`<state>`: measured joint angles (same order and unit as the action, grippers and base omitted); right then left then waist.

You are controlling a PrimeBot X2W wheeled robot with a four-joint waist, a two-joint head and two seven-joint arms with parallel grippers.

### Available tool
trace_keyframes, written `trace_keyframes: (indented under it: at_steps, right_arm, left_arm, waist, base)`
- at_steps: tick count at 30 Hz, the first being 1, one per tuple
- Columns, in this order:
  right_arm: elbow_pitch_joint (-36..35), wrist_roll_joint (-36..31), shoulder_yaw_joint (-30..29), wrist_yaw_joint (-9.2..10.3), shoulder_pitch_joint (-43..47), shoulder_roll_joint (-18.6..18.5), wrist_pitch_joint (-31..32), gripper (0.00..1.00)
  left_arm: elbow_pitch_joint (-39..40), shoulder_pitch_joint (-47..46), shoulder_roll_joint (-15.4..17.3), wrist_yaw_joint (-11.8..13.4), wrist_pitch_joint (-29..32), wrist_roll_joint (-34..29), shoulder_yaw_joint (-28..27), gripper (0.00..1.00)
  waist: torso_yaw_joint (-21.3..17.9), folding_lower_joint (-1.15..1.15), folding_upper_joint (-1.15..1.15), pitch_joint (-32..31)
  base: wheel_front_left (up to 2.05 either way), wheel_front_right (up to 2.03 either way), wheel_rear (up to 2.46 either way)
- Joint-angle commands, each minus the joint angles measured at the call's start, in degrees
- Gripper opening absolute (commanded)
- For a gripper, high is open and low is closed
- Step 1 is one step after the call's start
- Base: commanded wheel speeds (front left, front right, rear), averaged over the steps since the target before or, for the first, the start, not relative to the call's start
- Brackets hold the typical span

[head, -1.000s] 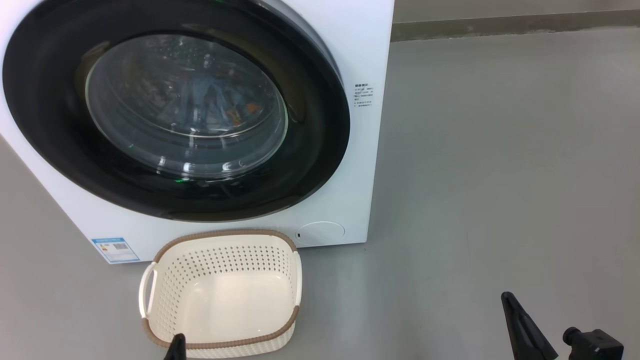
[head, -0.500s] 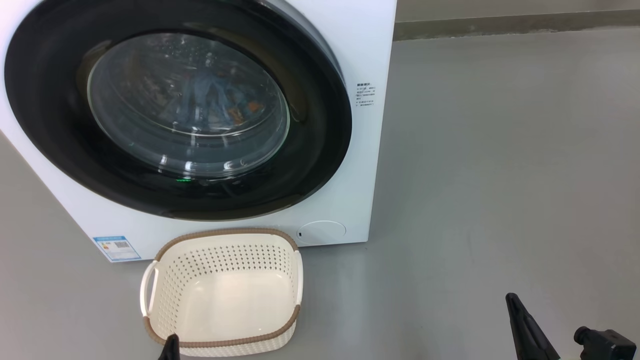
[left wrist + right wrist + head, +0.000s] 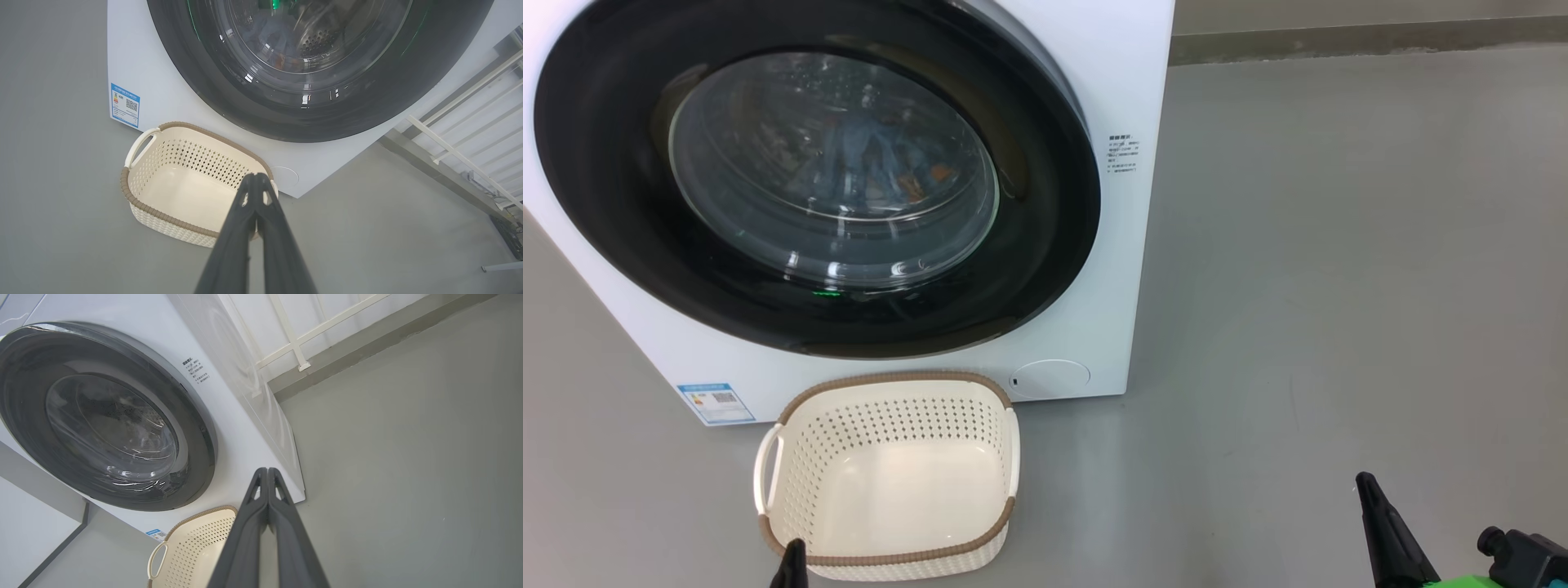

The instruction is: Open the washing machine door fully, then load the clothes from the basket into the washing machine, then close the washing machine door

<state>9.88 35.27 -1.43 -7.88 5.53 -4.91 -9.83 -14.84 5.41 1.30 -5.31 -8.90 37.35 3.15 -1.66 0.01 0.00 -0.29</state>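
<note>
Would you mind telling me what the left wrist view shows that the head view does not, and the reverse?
Left wrist view: a white railing beside the washing machine, and the drum's perforated steel behind the glass. Head view: small printed text on the machine's front, and the right gripper low on the right. Both: the closed washing machine door, the empty basket, the blue label, the left gripper and bluish clothes inside.

right fingers (image 3: 251, 522) pressed together | washing machine door (image 3: 110, 424) closed — basket (image 3: 196, 543) on floor (image 3: 408, 457) beneath
</note>
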Motion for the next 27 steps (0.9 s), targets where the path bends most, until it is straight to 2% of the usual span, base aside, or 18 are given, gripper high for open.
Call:
trace_keyframes:
  at_steps: [1, 27]
  right_arm:
    - [-1.17, 1.59, -0.12, 0.14, -2.67, -0.33, 0.35, 0.00]
    - [0.34, 18.14, -0.97, 0.21, -5.24, -0.07, 4.51, 0.00]
  left_arm:
    - [1.11, -2.65, 0.67, -0.25, 0.33, 1.31, -1.11, 0.00]
    - [1.01, -5.25, 0.93, -0.81, 4.70, 16.85, -3.59, 0.00]
  waist:
    - [0.02, -0.01, 0.00, 0.01]
    - [0.50, -0.01, 0.00, 0.14]
  base:
    - [0.00, 0.00, 0.00]
    - [0.00, 0.00, 0.00]
